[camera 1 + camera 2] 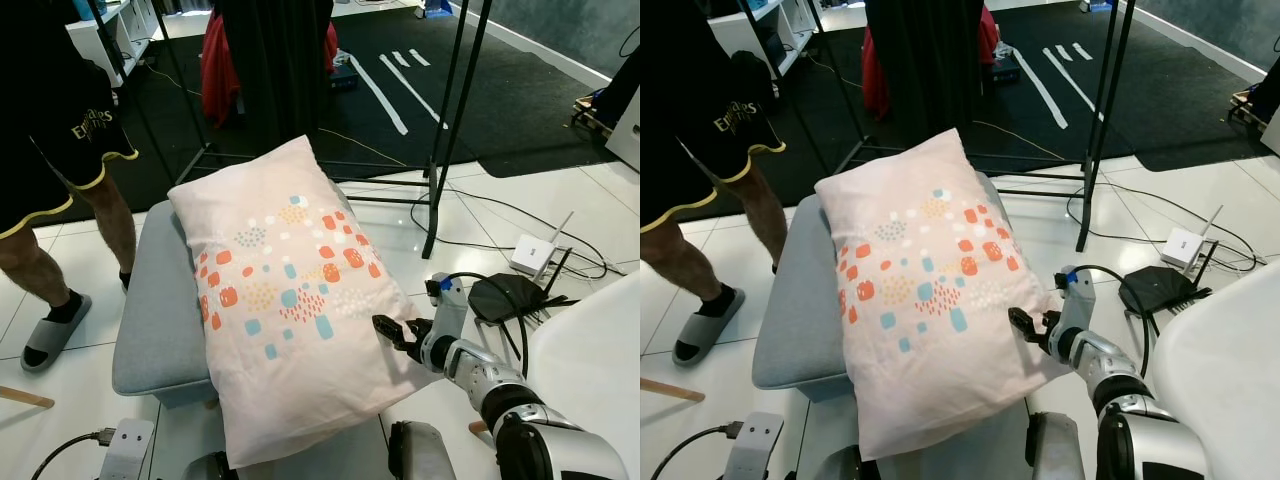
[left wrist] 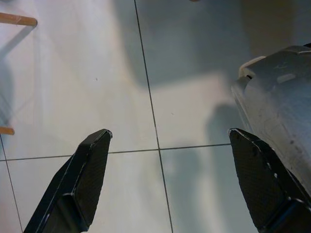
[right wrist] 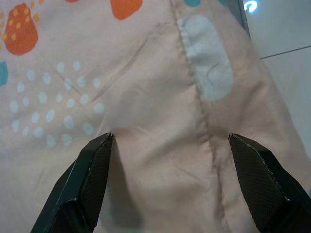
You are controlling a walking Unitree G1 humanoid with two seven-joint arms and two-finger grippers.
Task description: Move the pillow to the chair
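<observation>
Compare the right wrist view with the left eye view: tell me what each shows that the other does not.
Only the right wrist view shows the right gripper close up, jaws spread wide, tips touching the pillow along its seam. Only the left eye view shows the whole scene: the grey chair under the pillow, a person's leg beside it, the black stand and a white router on the floor. Both show the pink patterned pillow and the right gripper at its edge.

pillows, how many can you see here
1. The pillow lies across the grey chair, with the right claw open at its near right edge. None other shows.
</observation>
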